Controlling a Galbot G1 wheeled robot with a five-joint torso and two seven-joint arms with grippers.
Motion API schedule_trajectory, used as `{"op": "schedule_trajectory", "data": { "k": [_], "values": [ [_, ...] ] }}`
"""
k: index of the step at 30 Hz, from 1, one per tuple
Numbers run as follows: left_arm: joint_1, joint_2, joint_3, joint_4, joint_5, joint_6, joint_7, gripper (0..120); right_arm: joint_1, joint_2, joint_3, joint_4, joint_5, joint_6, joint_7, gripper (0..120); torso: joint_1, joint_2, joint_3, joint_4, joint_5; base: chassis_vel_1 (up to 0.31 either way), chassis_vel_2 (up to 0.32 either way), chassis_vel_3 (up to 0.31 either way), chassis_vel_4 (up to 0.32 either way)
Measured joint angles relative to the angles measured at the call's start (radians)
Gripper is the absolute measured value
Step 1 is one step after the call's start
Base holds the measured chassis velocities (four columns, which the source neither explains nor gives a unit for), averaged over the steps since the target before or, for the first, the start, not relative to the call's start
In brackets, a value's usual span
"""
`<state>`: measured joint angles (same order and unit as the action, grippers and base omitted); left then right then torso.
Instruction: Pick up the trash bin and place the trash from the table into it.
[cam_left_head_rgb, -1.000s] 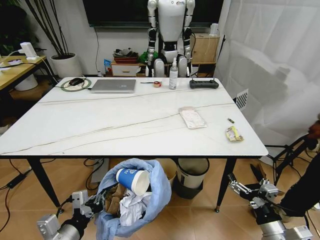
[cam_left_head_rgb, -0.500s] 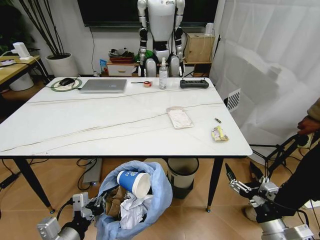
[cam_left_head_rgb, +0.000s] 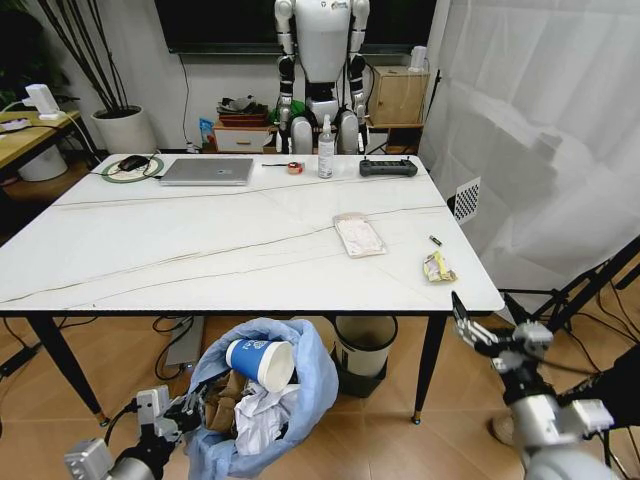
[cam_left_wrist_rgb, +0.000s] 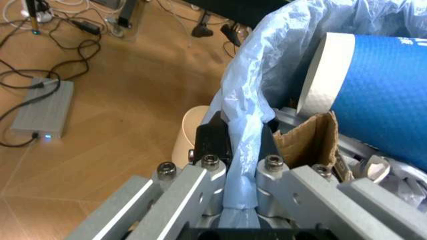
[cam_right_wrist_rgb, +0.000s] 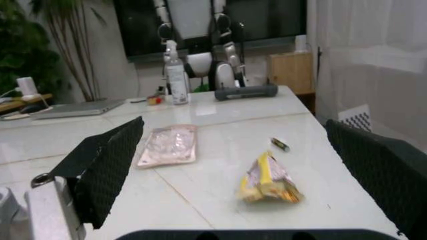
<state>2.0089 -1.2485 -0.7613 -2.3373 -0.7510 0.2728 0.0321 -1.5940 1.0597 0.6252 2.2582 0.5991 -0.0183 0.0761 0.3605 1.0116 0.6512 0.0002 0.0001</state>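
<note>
On the white marble counter (cam_left_head_rgb: 200, 250), a yellow wrapper (cam_left_head_rgb: 437, 266) waits. The right gripper (cam_left_head_rgb: 487, 325) has its fingers apart; the left gripper (cam_left_wrist_rgb: 237, 150) pinches the blue-bagged bin (cam_left_head_rgb: 300, 385), whose thin plastic may slip.

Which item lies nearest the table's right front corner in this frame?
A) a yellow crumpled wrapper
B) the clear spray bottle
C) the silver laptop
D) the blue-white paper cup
A: the yellow wrapper lies on the table by its right front corner, just ahead of the open right claw, and sits between that claw's fingers in the right wrist view.
</note>
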Motion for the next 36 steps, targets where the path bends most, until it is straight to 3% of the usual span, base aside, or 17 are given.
{"op": "schedule_trajectory", "data": {
  "k": [4, 11, 21, 36],
  "values": [
    [0.012, -0.002, -0.003, -0.015, 0.018, -0.001, -0.001, 0, 0.095, -0.060, -0.011, -0.029, 0.099, -0.066, 0.036, 100, 0.000, 0.000, 0.000, -0.0001, -0.0001, 0.000, 0.000, 0.000, 0.000],
    [0.040, -0.008, -0.016, -0.032, 0.016, -0.001, -0.006, 0, 0.203, -0.128, -0.075, -0.108, 0.092, -0.098, 0.083, 100, 0.000, 0.000, 0.000, -0.0001, 0.0001, 0.000, 0.000, 0.000, 0.000],
    [0.043, -0.030, -0.024, -0.039, 0.018, -0.001, -0.011, 0, 0.465, -0.135, -0.151, -0.215, 0.161, -0.279, 0.056, 100, 0.000, 0.000, 0.000, 0.0000, -0.0002, 0.000, 0.000, 0.000, 0.000],
    [0.043, -0.030, -0.040, -0.041, 0.004, -0.003, -0.018, 0, 0.677, -0.140, -0.256, -0.435, 0.246, -0.465, 0.036, 100, 0.000, 0.000, 0.000, -0.0001, -0.0001, 0.000, 0.000, 0.000, 0.000]
  ]
}}
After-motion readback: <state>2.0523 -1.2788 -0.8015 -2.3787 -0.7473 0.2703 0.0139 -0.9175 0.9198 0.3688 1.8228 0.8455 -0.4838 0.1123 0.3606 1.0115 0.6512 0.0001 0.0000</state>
